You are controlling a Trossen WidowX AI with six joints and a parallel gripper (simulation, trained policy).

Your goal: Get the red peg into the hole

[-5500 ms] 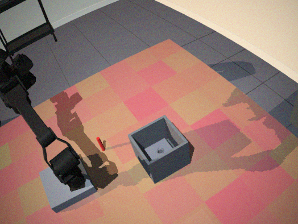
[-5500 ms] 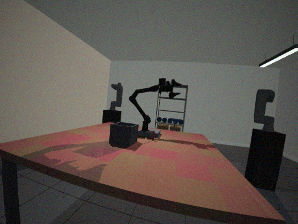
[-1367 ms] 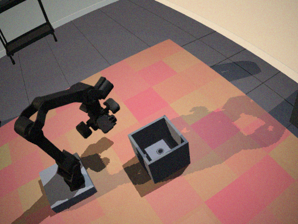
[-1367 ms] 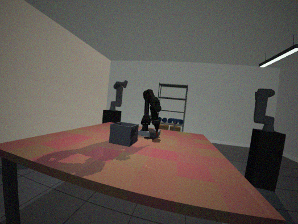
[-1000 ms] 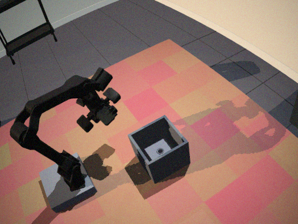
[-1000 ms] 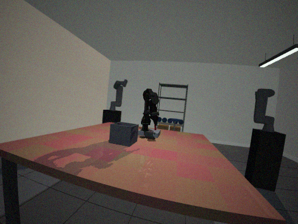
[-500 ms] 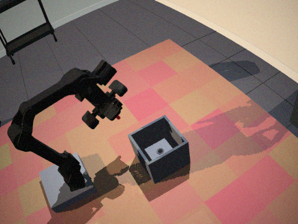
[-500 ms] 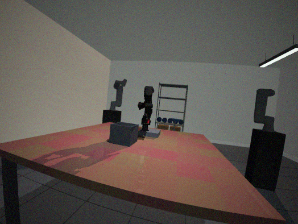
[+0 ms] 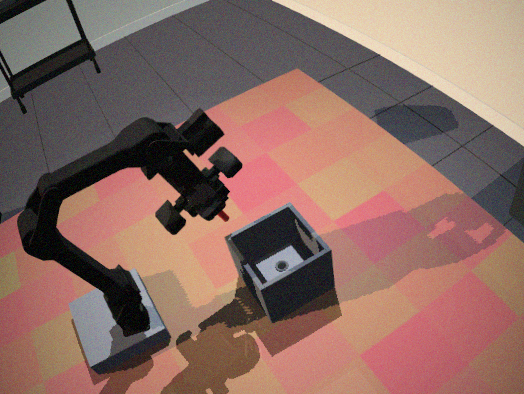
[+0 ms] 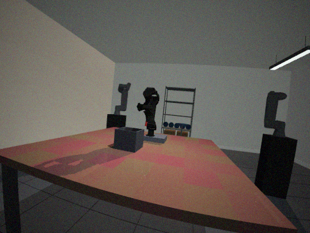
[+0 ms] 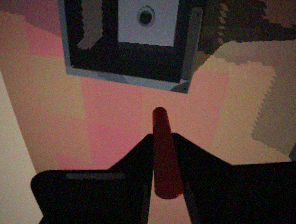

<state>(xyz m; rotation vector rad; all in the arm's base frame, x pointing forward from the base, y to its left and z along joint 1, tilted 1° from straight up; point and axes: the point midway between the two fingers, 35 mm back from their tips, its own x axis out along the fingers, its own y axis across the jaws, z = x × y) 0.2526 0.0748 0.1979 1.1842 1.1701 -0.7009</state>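
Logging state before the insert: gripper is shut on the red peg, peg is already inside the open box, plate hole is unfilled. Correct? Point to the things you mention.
Not quite: the red peg [image 9: 223, 215] [image 10: 146, 123] [image 11: 166, 160] is outside the open box [image 9: 302, 280] [image 10: 129, 139] [image 11: 125, 82], as the wrist view shows. The gripper [image 9: 220, 212] [image 11: 162, 138] is shut on it, and the plate hole [image 9: 282, 266] [image 11: 146, 17] is unfilled.

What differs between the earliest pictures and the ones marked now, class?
The red peg, earlier standing on the table between the arm's base and the box, is now off it, held in the pincer. The arm has swung from the top view's left edge towards the open box. The box and base stayed put.
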